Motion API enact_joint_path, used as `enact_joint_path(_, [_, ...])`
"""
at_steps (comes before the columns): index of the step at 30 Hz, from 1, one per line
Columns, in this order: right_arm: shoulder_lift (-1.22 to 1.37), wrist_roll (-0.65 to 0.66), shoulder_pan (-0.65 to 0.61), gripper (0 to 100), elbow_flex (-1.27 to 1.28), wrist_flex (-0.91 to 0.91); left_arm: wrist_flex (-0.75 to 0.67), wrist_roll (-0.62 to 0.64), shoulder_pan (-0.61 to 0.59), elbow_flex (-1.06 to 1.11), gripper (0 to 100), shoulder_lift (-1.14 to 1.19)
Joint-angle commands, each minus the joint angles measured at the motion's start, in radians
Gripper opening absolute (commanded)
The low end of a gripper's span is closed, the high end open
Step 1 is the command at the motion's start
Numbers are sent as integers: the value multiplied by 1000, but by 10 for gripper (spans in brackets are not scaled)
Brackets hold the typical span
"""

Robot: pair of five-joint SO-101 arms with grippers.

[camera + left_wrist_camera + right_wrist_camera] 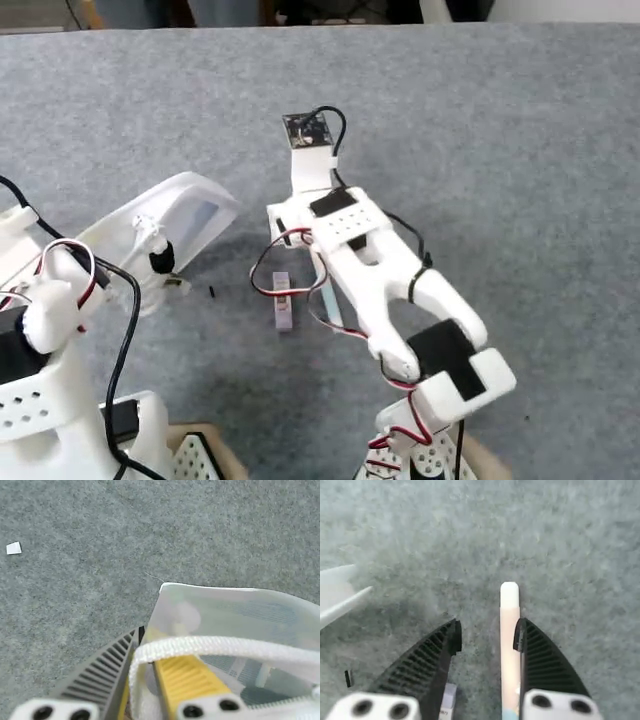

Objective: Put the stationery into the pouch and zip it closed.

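Observation:
A translucent white pouch [190, 215] is held up off the grey carpet at the left; its mouth edge [225, 647] has my left gripper [145, 647] shut on it, the yellow finger inside and the grey finger outside. Something pale shows through the pouch wall. A slim pen [509, 630] with a white tip lies on the carpet between the fingers of my right gripper [487, 632], close against one finger; the gripper is open. Under the right arm [350, 245] the pen's pale blue end [327, 300] shows. A lavender stick-shaped item [283, 300] lies beside it.
A tiny black bit [212, 291] lies on the carpet between pouch and lavender item. A small white scrap [14, 548] lies farther off. The pouch corner [337, 595] reaches into the right wrist view. Open carpet stretches beyond both arms.

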Motion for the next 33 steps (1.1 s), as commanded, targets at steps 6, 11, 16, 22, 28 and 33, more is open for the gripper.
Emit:
enact_joint_path(6, [97,-15,75,184,-134,44,2,-6,5,-19,28,-17])
enact_joint_path(11, [196,-15,101,184,-205,66,2,-6,5,-19,28,-17])
enact_joint_path(16, [292,-15,100,184,-309,150,2,-6,5,-19,28,-17])
enact_joint_path(22, [369,-15,98,175,-423,230,2,-6,5,-19,28,-15])
enact_joint_path(28, [400,-8,103,36,-449,236,2,-8,5,-19,28,-15])
enact_joint_path(33, [392,-8,101,11,-446,236,2,-8,5,-19,28,-15])
